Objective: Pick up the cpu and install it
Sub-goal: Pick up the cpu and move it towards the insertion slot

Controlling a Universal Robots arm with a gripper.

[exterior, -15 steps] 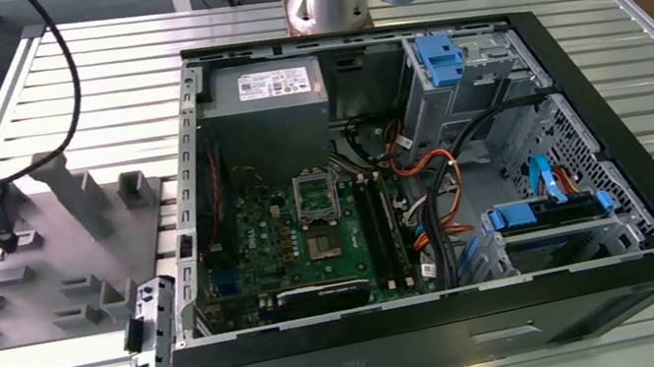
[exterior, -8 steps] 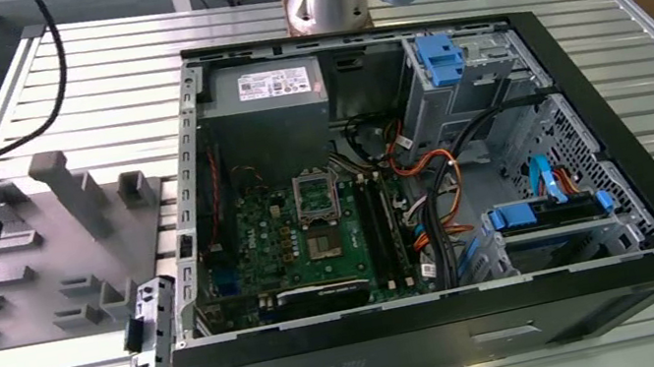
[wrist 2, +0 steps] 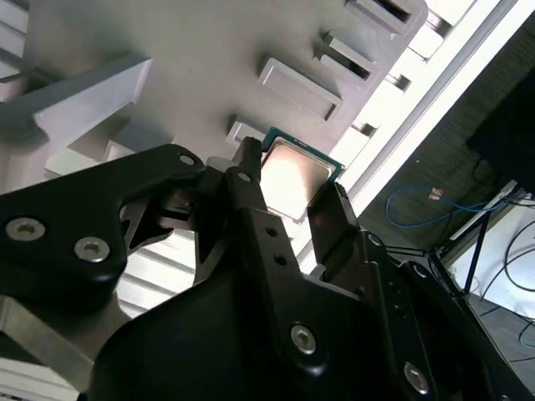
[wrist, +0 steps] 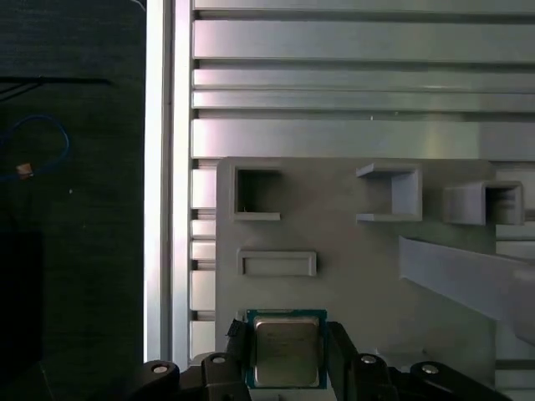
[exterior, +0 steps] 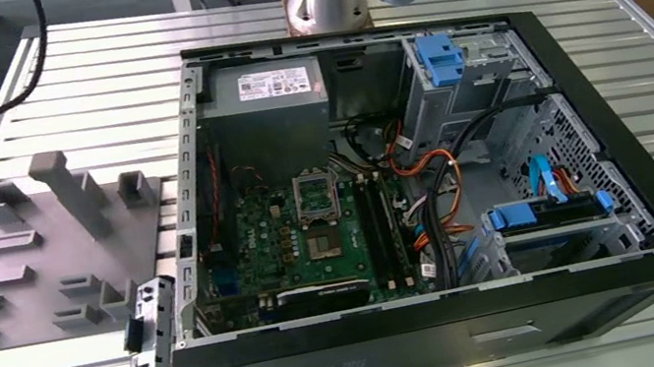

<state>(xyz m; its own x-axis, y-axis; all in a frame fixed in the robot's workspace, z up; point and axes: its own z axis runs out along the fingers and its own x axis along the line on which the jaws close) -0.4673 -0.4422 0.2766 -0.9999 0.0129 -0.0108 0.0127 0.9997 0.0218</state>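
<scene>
Cpu (wrist: 286, 355): one, flat square, dull silver top, green rim, held in the air above grey tray's edge. One gripper (wrist: 286, 341), two fingers (wrist: 236, 341) clamped against cpu's opposite sides. In second wrist view, part of cpu hidden behind gripper. One open computer case (exterior: 432, 176) beside tray.

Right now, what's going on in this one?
The arm's gripper is holding the cpu, raised clear of the grey fixture plate at the exterior view's left, beside the open computer case. The cpu is outside the case, so it is not yet installed.
</scene>
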